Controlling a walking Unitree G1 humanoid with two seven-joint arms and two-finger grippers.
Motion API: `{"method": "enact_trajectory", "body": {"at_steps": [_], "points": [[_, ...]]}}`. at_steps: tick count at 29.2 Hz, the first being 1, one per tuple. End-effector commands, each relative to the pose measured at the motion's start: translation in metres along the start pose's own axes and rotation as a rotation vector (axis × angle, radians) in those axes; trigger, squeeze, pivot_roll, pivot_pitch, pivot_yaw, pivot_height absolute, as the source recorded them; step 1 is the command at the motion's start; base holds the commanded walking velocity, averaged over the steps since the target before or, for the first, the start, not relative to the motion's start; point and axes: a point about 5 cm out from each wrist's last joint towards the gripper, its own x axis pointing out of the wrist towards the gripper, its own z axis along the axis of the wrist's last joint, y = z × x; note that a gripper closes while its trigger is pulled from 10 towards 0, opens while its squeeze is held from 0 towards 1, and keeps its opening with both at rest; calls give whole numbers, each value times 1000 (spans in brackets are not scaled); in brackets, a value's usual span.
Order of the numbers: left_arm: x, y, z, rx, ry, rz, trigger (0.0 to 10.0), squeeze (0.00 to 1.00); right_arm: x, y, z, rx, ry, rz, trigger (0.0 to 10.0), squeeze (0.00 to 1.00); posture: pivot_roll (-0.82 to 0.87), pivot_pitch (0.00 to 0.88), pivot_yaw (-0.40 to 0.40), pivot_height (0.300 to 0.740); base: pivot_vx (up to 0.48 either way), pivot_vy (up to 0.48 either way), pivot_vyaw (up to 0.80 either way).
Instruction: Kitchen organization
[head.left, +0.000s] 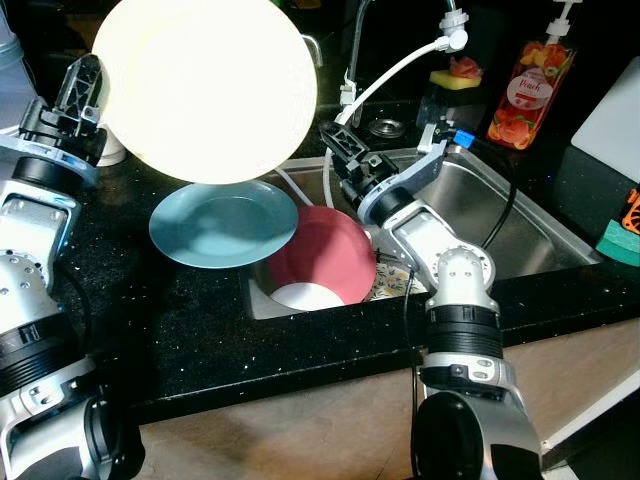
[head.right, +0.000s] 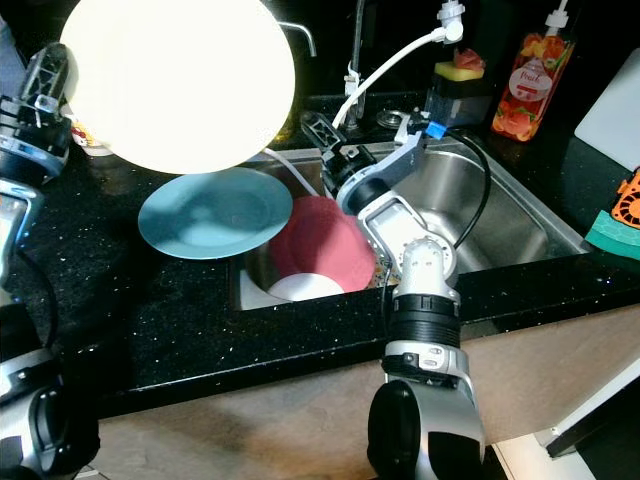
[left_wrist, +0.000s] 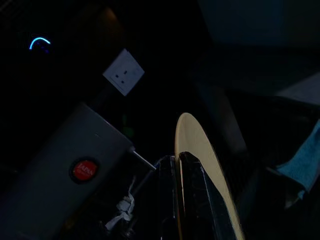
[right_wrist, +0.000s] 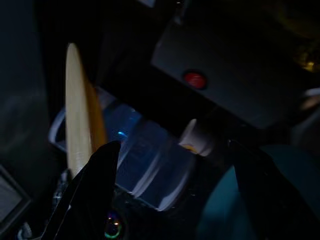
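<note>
1. Soap bottle (head.left: 528, 92), pump type, on counter (head.left: 200, 330) behind sink: label w/ fruit print; script word reads approx. "Peach", smaller print below illegible.
2. Red round badge (left_wrist: 83, 169) on grey appliance, left wrist view: white lettering present, too small/dark to read.
3. Red round spot (right_wrist: 194, 79) on dark appliance, right wrist view: no legible text.
4. Wall socket (left_wrist: 123, 72): no markings readable.
5. Orange/black item (head.left: 630, 210) at counter's right edge: pattern only, no text made out.
</note>
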Motion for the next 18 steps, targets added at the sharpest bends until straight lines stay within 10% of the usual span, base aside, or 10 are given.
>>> {"method": "enact_trajectory", "body": {"at_steps": [1, 18], "points": [[-2, -1, -3, -5, 9, 3, 0, 0, 3, 11, 0, -5, 13, 52, 10000, 0, 39, 104, 7, 740, 0, 0, 0], [-3, 9, 11, 38, -82, 83, 0, 0, 2, 12, 6, -9, -19, 55, 10000, 0, 38, 115, 3, 740, 0, 0, 0]]}}
